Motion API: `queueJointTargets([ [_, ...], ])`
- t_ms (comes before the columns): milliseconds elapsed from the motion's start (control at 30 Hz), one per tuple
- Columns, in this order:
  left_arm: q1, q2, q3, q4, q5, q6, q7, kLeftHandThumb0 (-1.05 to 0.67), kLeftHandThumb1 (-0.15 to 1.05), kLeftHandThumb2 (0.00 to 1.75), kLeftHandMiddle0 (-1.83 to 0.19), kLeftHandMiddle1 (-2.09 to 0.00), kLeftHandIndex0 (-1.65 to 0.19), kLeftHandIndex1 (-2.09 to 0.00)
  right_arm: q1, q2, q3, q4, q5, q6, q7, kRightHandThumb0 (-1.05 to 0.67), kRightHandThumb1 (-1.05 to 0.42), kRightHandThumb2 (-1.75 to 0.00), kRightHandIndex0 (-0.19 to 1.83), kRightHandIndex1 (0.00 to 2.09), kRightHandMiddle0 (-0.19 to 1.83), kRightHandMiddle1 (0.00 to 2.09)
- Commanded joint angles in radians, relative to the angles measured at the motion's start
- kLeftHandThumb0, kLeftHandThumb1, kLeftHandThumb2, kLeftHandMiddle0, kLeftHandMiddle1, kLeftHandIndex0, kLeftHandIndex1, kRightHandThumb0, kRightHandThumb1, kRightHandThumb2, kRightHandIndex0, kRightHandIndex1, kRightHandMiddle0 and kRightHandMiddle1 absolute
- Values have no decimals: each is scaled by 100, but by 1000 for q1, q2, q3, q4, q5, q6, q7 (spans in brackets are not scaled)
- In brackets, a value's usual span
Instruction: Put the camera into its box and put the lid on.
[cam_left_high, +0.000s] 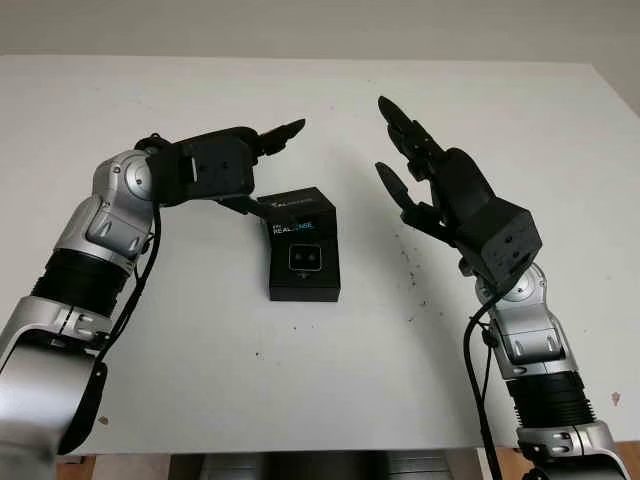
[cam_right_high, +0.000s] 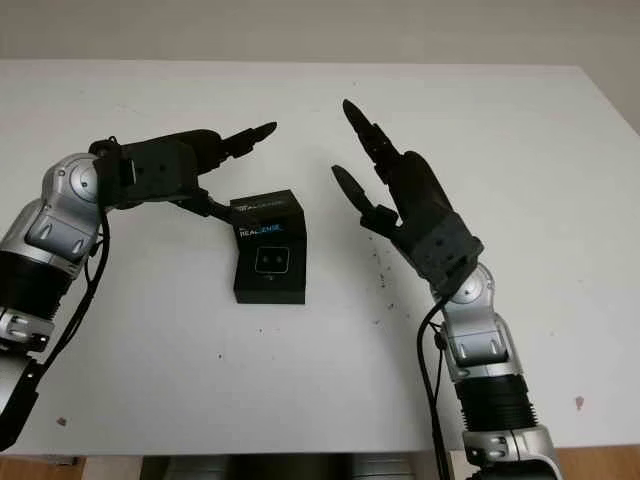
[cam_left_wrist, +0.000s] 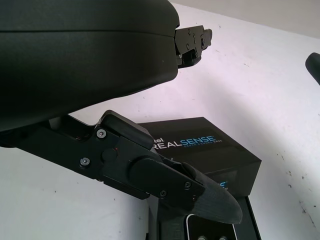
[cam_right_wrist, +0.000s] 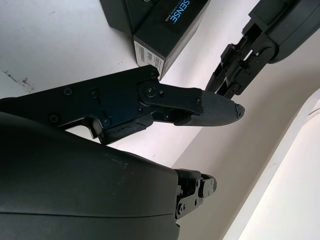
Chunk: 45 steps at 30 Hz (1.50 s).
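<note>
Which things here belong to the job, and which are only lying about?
Job:
- taller part of the black RealSense box
- flat box part in front of it
- left robot hand, open, at the box's far left
- right robot hand, open, raised right of the box

Lying about:
- dark specks on the white table

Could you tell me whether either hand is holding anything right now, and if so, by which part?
Nothing is held. The left hand is open just behind the box; the right hand is open, raised beside it.

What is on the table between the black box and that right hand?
Nothing but bare white table with a few dark specks, seen from the head camera, between box and open right hand.
</note>
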Motion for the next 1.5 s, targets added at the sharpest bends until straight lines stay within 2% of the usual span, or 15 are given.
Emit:
queueJointTargets([
  [0, 4, -10, -4, 0, -4, 2, 3, -87, 93, 5, 19, 0, 19, 0, -4, -10, -2, -4, 0, -6, 0, -67, -105, -54, 11, 5, 10, 5],
  [267, 2, -18, -15, 11, -5, 7, -12, -90, 94, 6, 19, 0, 19, 0, -3, -5, -4, -5, 6, -9, -3, -68, -105, -54, 11, 6, 10, 5],
  [700, -14, -18, -50, -3, 41, 103, -41, -91, 93, 5, 19, -1, 19, 0, 2, -9, -2, -9, 1, -7, -8, -68, -105, -54, 12, 6, 11, 6],
  [900, -14, -22, -52, 12, 42, 103, -27, -89, 93, 5, 18, -2, 19, 0, 5, -7, -3, -17, -1, -2, -8, -68, -105, -54, 12, 6, 11, 6],
  [1133, -16, -26, -59, 23, 66, 111, 1, -87, 92, 5, 11, -7, 15, -3, 7, -10, -3, -19, 0, -2, -6, -67, -105, -54, 11, 5, 11, 6],
  [1467, -6, -36, -55, 26, 67, 95, 41, -78, 92, 5, -17, -14, -9, -15, 8, -7, -6, -20, 12, -1, -3, -66, -105, -54, 11, 5, 11, 6],
])
